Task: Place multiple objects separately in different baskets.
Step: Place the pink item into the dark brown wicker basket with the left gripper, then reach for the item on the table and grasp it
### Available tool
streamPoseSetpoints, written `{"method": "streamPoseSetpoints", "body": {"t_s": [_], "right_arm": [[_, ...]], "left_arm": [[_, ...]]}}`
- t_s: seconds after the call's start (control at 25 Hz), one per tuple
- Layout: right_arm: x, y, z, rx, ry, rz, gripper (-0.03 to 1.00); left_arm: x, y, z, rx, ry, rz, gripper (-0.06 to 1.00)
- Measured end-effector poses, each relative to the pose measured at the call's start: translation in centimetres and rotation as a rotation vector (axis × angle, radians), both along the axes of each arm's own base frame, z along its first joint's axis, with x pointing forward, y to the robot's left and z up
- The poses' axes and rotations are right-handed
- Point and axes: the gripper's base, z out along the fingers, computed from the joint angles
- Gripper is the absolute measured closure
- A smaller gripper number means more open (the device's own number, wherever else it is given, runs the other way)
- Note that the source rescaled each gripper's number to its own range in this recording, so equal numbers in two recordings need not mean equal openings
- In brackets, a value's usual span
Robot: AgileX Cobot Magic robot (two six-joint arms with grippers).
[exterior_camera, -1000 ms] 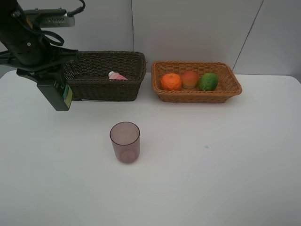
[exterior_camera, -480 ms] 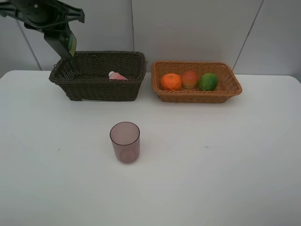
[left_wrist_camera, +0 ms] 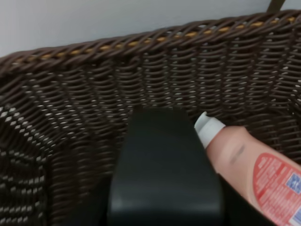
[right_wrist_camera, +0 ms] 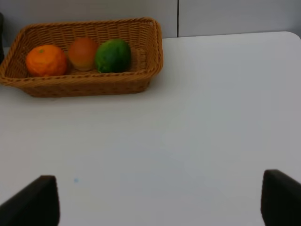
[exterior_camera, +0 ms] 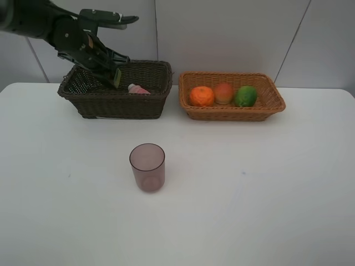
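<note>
A dark green pump bottle (exterior_camera: 115,77) hangs tilted over the left part of the dark basket (exterior_camera: 119,105), clamped in the left gripper (exterior_camera: 111,73). In the left wrist view the bottle is a dark block (left_wrist_camera: 164,174) pointing down into the weave, just beside a pink bottle (left_wrist_camera: 256,167) that lies on its side on the basket floor. The left jaws are closed on the pump bottle.

To do this step well, in my judgement, the arm should lower the bottle until it is near the basket floor, keep it to the free side away from the pink bottle, then let go and lift straight up, clear of the rim.

The tan basket (exterior_camera: 272,105) stands just beside the dark one, on the right. It holds 3 fruits in a row: a tangerine (exterior_camera: 201,96), a peach (exterior_camera: 223,93) and a green fruit (exterior_camera: 245,96).

A mauve cup (exterior_camera: 147,167) stands upright and alone on the white table (exterior_camera: 266,194), well apart from both baskets, nearer the camera.

The right gripper (right_wrist_camera: 160,195) hangs over bare table, its 2 fingers spread wide with nothing between them.

Counts: 2 baskets, 3 fruits, 2 bottles, 1 cup. 4 items lie in baskets, 1 is held, 1 waits on the table.
</note>
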Motion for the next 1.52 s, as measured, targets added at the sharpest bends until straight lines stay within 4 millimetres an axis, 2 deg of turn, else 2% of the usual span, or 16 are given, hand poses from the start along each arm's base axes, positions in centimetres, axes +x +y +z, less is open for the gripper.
{"method": "streamPoseSetpoints", "body": {"t_s": [0.28, 0.76, 0.84, 1.0, 1.08, 1.36, 1.52], "right_arm": [[0.0, 0.0, 0.0, 0.000, 0.000, 0.000, 0.16], [0.0, 0.0, 0.0, 0.000, 0.000, 0.000, 0.16], [0.0, 0.0, 0.0, 0.000, 0.000, 0.000, 0.16], [0.0, 0.0, 0.0, 0.000, 0.000, 0.000, 0.16], [0.0, 0.0, 0.0, 0.000, 0.000, 0.000, 0.16], [0.0, 0.0, 0.0, 0.000, 0.000, 0.000, 0.16], [0.0, 0.0, 0.0, 0.000, 0.000, 0.000, 0.16]], "left_arm": [[0.8, 0.2, -2.7, -0.018, 0.009, -0.015, 0.46], [1.0, 0.4, -2.7, -0.041, -0.014, -0.015, 0.46], [1.1, 0.4, -2.7, -0.045, -0.014, -0.013, 0.39], [1.0, 0.4, -2.1, -0.055, -0.027, -0.009, 0.13], [1.0, 0.4, -1.5, -0.058, -0.039, -0.008, 0.06], [-0.3, 0.8, 2.3, -0.035, -0.031, 0.039, 0.04], [-2.0, -0.3, 4.3, 0.014, 0.024, 0.052, 0.04]]}}
